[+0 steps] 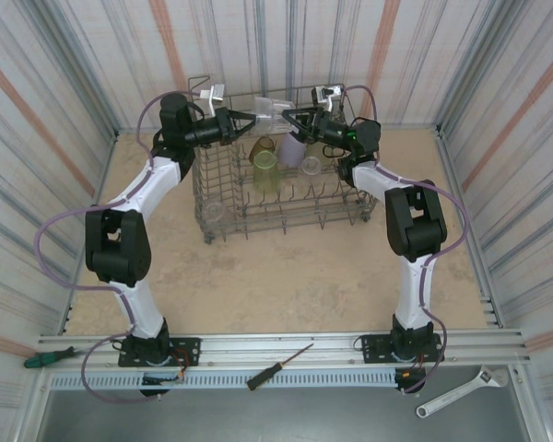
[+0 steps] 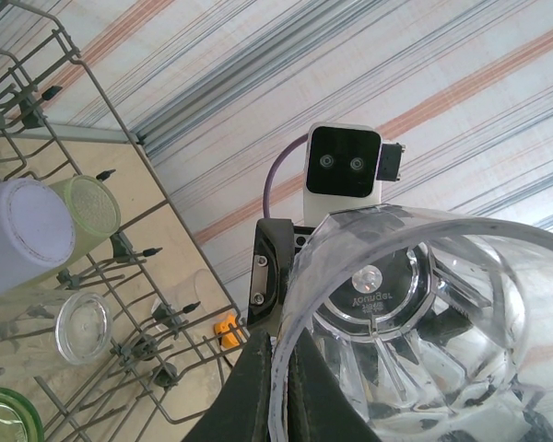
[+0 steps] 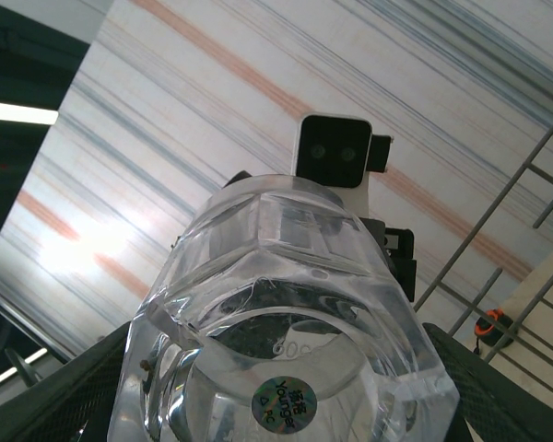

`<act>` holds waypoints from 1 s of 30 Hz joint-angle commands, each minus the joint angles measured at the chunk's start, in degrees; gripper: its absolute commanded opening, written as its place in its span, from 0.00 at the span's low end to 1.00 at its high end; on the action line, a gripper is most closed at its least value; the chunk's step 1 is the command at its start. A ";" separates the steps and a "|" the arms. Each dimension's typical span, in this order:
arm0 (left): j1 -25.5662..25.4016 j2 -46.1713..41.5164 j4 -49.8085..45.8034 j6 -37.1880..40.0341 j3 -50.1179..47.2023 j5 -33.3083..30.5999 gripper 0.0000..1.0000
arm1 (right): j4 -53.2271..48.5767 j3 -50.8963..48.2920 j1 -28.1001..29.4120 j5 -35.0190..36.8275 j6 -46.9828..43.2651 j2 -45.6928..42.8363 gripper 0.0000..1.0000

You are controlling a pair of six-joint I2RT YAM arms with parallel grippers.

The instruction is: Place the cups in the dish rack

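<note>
Clear cup [image 3: 286, 304] sits base-on to the right wrist lens. Its round sticker [image 3: 288, 405] reads "Young…", rest illegible. Right claw [image 1: 288, 114] jaws stand apart either side of the base; contact unclear. Left claw [image 2: 275, 405] is clamped on the rim, fingers cut off at the frame bottom. Cup hangs upper centre of the top view, over the dish rack [image 1: 221, 198] far side.

2 white arms [image 1: 147, 189], black joints, purple cables [image 1: 51, 230].
</note>
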 commanded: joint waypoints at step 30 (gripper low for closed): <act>8.63 -15.04 -25.11 13.56 -2.52 -6.58 0.99 | -50.32 3.65 2.75 -0.96 -46.80 -12.10 0.49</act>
